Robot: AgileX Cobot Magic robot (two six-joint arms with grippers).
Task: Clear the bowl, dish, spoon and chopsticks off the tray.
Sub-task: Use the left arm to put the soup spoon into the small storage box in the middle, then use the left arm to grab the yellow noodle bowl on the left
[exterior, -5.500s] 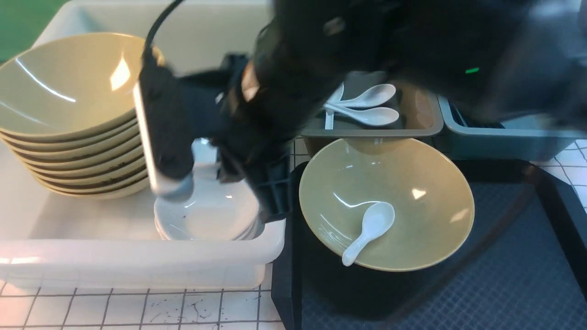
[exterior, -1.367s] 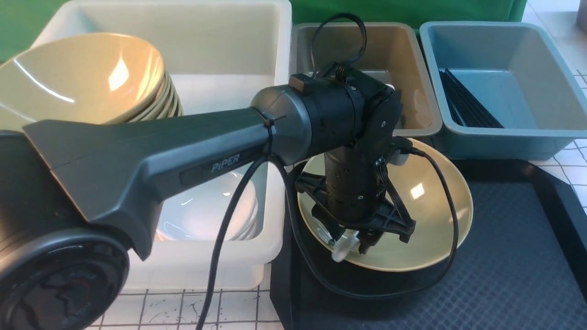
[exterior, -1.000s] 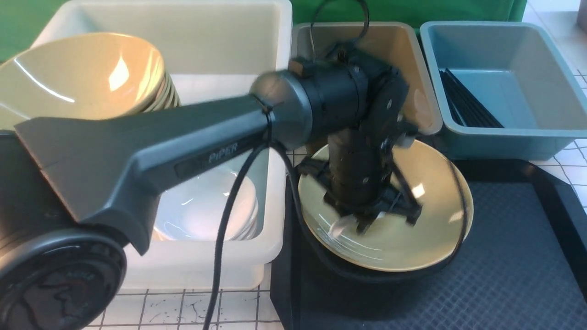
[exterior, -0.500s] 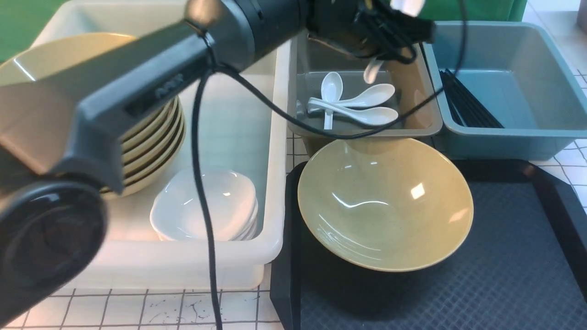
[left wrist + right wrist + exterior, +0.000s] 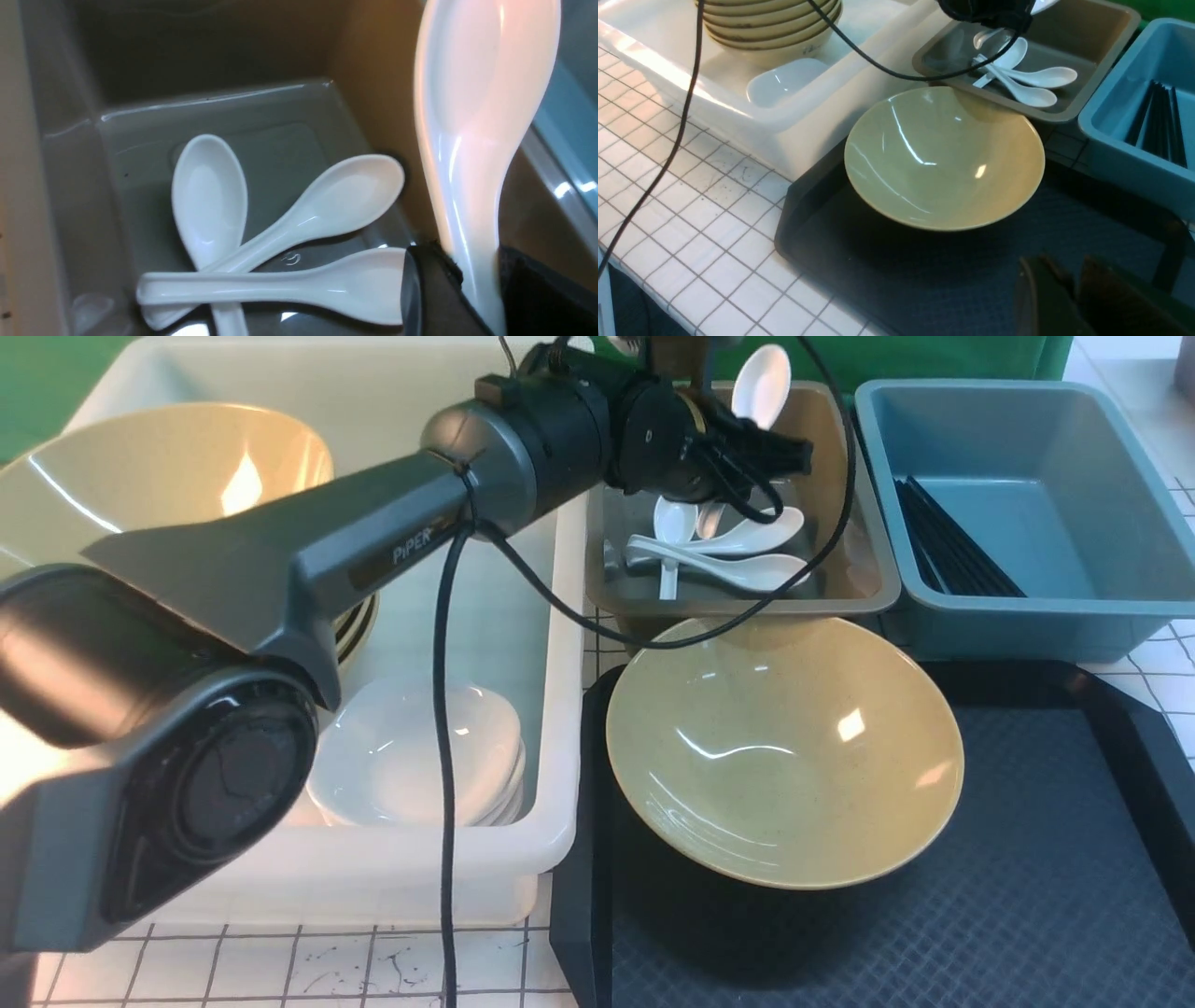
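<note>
- While the left arm (image 5: 373, 527) reaches over the brown bin (image 5: 859, 560), its gripper (image 5: 479, 270) is closed on the handle of the white spoon (image 5: 481, 93), one finger to each side of it.
- That spoon is held upright above the bin, with its scoop up and its handle pointing down.
- Three other white spoons (image 5: 210, 205) lie crossed over one another on the bin's floor, below the held one.
- The right gripper (image 5: 1073, 280) is above the tray (image 5: 896, 933), its fingertips only slightly apart, with nothing between them.
- The olive-yellow bowl (image 5: 784, 756) sits on the tray, at the end beside the white tub (image 5: 373, 859), its hollow facing up.
- Small white dishes (image 5: 420, 756) are stacked inside the tub, near a tall pile of olive-yellow bowls (image 5: 187, 467), which the left arm partly hides.
- Black chopsticks (image 5: 952, 541) lie bundled in the blue bin (image 5: 1046, 504), next to the brown one.
</note>
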